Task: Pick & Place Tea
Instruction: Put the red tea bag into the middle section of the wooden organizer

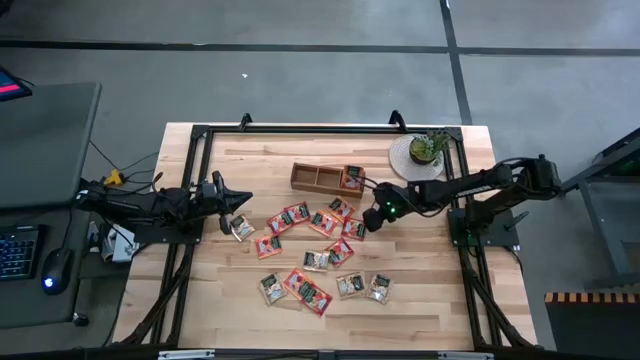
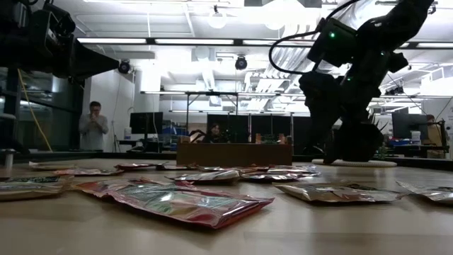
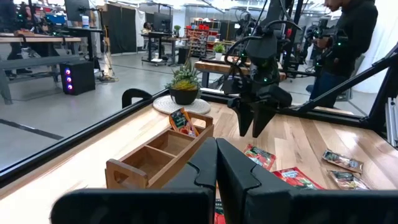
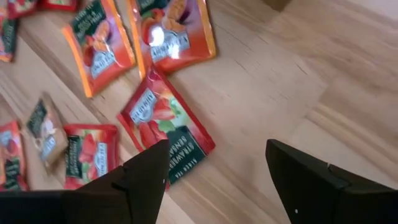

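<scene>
On the table (image 1: 230, 310): sorting barely begun.
The wooden tray (image 1: 315, 180) holds one sachet (image 1: 352, 177) in an end compartment; other tea sachets (image 1: 310, 290) lie scattered. Right gripper (image 1: 372, 218) hovers spread over them; left gripper (image 1: 237, 203) closed, empty.

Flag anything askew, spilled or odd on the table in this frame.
One orange sachet stands on edge in the end compartment of the wooden tray nearest the potted plant, poking above the rim instead of lying flat. The other two compartments look empty. The remaining sachets lie scattered loose at mixed angles, as expected mid-sort.
</scene>
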Controlling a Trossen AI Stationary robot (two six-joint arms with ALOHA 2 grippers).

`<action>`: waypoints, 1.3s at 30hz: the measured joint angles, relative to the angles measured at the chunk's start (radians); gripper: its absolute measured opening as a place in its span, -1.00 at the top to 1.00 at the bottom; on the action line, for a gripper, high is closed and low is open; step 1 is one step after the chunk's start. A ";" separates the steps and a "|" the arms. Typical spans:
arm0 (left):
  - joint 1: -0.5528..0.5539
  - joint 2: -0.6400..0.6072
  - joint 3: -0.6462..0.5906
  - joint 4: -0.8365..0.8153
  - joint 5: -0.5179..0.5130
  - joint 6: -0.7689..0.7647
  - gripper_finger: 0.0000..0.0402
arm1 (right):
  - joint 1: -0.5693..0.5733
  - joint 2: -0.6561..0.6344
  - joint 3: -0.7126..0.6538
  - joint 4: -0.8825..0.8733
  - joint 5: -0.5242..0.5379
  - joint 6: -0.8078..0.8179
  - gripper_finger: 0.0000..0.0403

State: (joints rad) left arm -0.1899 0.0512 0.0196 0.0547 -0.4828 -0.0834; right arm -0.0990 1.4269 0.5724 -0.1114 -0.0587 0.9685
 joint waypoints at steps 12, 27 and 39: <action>0.000 0.000 0.000 0.000 0.000 0.000 1.00 | 0.002 0.001 0.000 -0.005 -0.006 0.053 -0.30; 0.000 0.000 0.000 0.000 0.000 0.000 1.00 | 0.024 0.082 0.003 0.040 -0.046 0.235 -0.30; 0.000 0.000 0.000 0.000 0.000 0.000 1.00 | 0.090 0.084 0.002 0.060 -0.020 0.373 -0.30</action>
State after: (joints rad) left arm -0.1898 0.0513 0.0196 0.0547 -0.4828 -0.0834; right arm -0.0086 1.5112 0.5747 -0.0513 -0.0787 1.3419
